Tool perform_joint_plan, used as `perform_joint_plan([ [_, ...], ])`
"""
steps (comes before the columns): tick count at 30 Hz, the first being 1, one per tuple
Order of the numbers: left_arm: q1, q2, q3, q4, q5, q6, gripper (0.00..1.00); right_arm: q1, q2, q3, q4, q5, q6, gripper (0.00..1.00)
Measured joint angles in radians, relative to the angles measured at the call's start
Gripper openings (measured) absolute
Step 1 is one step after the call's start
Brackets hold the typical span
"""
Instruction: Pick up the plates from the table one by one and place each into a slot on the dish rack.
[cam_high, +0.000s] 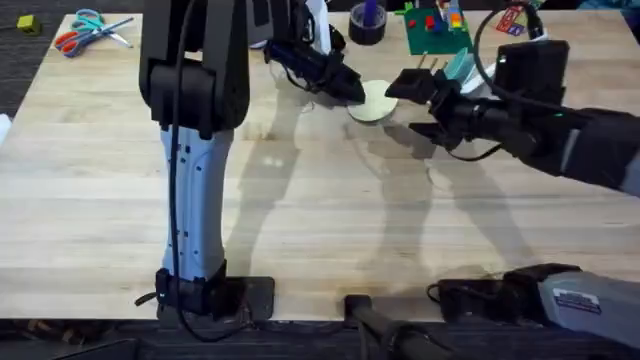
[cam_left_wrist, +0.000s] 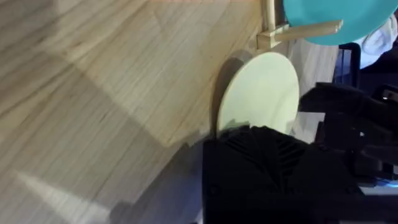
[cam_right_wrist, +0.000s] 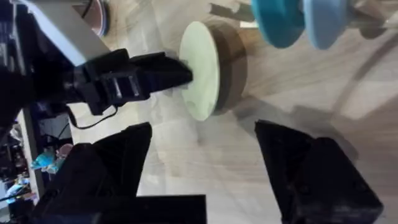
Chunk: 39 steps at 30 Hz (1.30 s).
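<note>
The left arm is rising tall and dark close under the overhead camera, and its left gripper (cam_high: 350, 90) is reaching to the far middle of the bench (cam_high: 300, 220). There it is pinching the cream plate (cam_high: 374, 101) by its edge; in the right wrist view the black fingers (cam_right_wrist: 165, 71) are closing on the rim and the plate is standing tilted, its lower edge near or on the wood. The right gripper (cam_high: 408, 88) is moving in toward the plate with its 2 fingers spread wide and holding nothing.

The turquoise and light blue plates are already sitting in the dish rack (cam_left_wrist: 298, 31), between the pegs, just behind the cream plate. So 2 of 3 plates seem done, and the step in hand is bringing the cream one to a free slot.

To do this well, the left gripper should be keeping the plate still for the right gripper to take. I cannot tell clearly which slot is free, because the rack is partly hidden. The right gripper should be closing on the cream plate to take it over. The grip on the rim looks shallow, so slow moving is wise.
</note>
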Motion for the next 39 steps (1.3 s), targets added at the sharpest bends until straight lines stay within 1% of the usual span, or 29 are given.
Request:
perform_joint_plan([
  [9, 0.000, 0.000, 0.001, -0.004, 0.000, 0.000, 0.039, 0.042, 0.132, 0.000, 0.114, 0.018, 0.019, 0.993],
  [18, 0.000, 0.000, 0.001, -0.005, 0.000, 0.000, 0.038, 0.083, 0.200, 0.000, 0.260, 0.069, 0.045, 0.993],
  [23, 0.000, 0.000, 0.001, -0.006, 0.000, 0.000, 0.038, 0.099, 0.271, 0.017, 0.383, 0.075, 0.049, 0.993],
  [27, 0.000, 0.000, 0.001, -0.008, 0.000, 0.000, 0.039, 0.102, 0.300, 0.024, 0.428, 0.075, 0.049, 0.983],
  [29, 0.000, 0.000, 0.001, -0.009, 0.000, 0.000, 0.039, 0.102, 0.303, 0.024, 0.427, 0.078, 0.049, 0.938],
  [31, 0.000, 0.000, 0.001, -0.009, 0.000, 0.000, 0.039, 0.102, 0.309, 0.024, 0.426, 0.083, 0.048, 0.857],
  [34, 0.000, 0.000, 0.001, -0.009, -0.001, 0.000, 0.039, 0.101, 0.322, 0.024, 0.421, 0.096, 0.047, 0.690],
  [37, 0.000, 0.000, 0.001, -0.009, 0.000, 0.000, 0.039, 0.101, 0.331, 0.023, 0.415, 0.102, 0.048, 0.551],
  [39, 0.000, 0.000, 0.001, -0.009, 0.000, 0.000, 0.039, 0.101, 0.337, 0.022, 0.409, 0.104, 0.049, 0.442],
])
